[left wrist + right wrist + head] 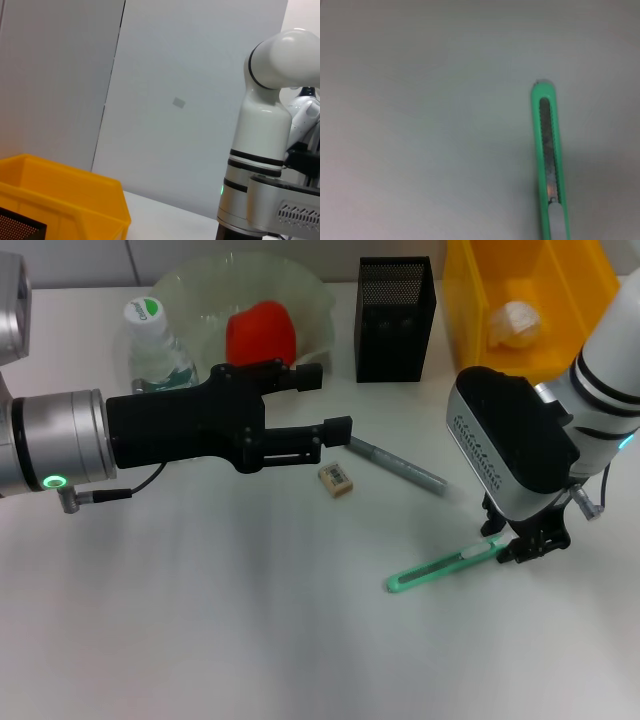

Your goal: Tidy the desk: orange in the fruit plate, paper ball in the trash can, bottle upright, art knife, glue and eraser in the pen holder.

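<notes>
The green art knife [443, 565] lies flat on the table at the right front; it also shows in the right wrist view [549, 160]. My right gripper [527, 544] is low over the knife's far right end. My left gripper [325, 403] hovers open and empty at mid-table, in front of the fruit plate [310, 302]. The orange [260, 333] rests in that plate. A bottle [152, 340] stands upright beside the plate. The eraser [336, 478] and the grey glue stick [400, 464] lie just beyond the left fingertips. The paper ball [514, 324] sits in the yellow trash can [470, 300].
The black mesh pen holder [396, 320] stands at the back between plate and trash can. The left wrist view shows the yellow trash can [65, 195], a corner of the pen holder [17, 227] and the white right arm [265, 150].
</notes>
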### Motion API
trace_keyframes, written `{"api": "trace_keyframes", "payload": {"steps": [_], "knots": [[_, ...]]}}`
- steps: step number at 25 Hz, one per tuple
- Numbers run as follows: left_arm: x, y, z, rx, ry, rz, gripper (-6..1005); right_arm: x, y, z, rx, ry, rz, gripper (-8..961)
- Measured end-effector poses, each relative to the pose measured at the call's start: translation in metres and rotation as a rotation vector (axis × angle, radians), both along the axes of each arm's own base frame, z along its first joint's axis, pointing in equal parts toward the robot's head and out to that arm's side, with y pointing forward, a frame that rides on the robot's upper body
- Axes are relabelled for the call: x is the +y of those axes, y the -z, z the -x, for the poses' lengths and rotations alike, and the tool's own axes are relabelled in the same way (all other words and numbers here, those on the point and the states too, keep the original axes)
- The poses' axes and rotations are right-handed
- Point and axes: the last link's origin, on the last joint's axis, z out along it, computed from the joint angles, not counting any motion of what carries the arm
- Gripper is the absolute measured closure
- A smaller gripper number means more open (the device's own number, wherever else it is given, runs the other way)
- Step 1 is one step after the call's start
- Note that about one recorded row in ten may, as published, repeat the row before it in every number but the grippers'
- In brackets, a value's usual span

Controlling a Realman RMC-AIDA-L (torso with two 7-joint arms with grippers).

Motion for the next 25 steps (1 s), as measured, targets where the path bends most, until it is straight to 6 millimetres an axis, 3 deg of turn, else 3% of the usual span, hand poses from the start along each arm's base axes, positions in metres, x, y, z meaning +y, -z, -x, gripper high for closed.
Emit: {"api": "trace_keyframes", "payload": {"steps": [3, 8, 16, 25], "knots": [[0.000, 0.000, 0.000, 0.001, 0.000, -0.002, 201, 0.000, 0.000, 0.000, -0.003, 0.003, 0.002, 638], [0.000, -0.001, 0.000, 0.001, 0.000, -0.004, 202, 0.000, 0.000, 0.000, -0.005, 0.002, 0.002, 785], [0.002, -0.003, 0.001, -0.005, -0.004, -0.013, 202, 0.003, -0.006, 0.003, 0.007, 0.005, -0.021, 785], [0.003, -0.006, 0.001, -0.010, -0.008, -0.024, 202, 0.010, -0.036, 0.009, 0.032, 0.018, -0.114, 784]]}}
